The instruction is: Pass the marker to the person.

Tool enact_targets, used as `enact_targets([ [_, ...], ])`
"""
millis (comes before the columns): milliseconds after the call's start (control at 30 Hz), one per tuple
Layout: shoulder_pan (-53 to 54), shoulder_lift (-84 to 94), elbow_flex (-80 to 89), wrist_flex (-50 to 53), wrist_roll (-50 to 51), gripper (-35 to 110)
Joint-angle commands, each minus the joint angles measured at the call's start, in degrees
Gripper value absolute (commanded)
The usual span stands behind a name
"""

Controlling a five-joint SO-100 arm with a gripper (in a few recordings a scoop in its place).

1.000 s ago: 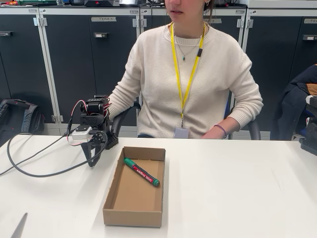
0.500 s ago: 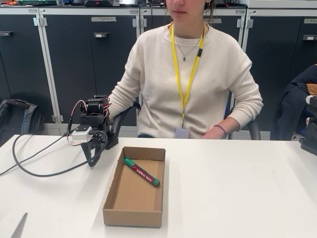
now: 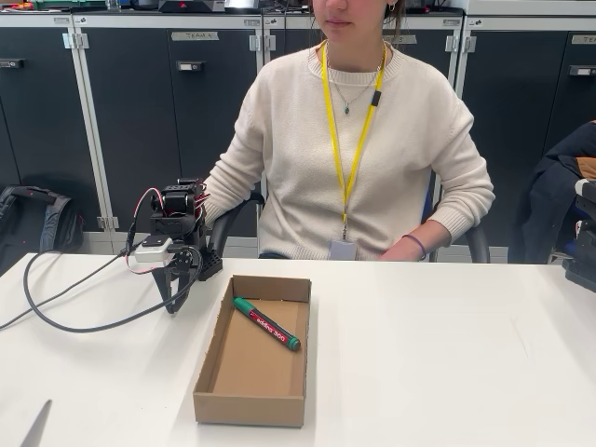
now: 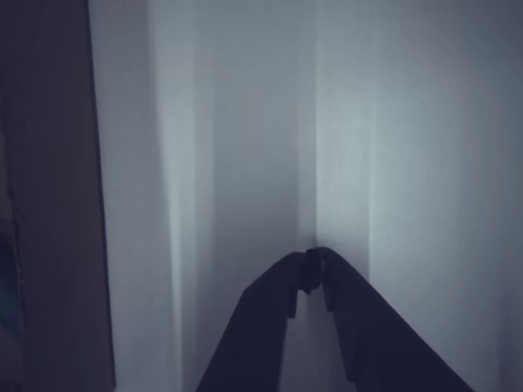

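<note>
Here, fixed view: red marker with green cap [image 3: 266, 323] lies diagonally inside open cardboard tray [image 3: 209, 358] on white desk [image 3: 447, 354]; person in cream sweater [image 3: 358, 149] sits behind. Wrist view: black pincer [image 4: 310, 260] closed, empty, tips meeting over desk.

White "edding 300" lettering on the marker's [image 3: 266, 323] red barrel.

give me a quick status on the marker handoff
Gripper shut, empty, folded over the table. Marker lying in the cardboard box. Person seated behind, nothing in the way.
</note>
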Motion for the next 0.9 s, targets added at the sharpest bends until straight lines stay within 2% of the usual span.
enact_targets([
  [0, 0.1, -6.8, -1.0, -6.9, 1.6, -5],
  [167, -1.6, -22.9, -18.5, -7.5, 7.0, -5],
  [433, -5.6, -47.3, -57.3, 7.4, 18.9, -5],
  [633, -8.3, -62.2, -74.8, 9.8, 17.7, -5],
  [867, -17.2, -72.1, -79.9, 7.8, 11.3, -5],
])
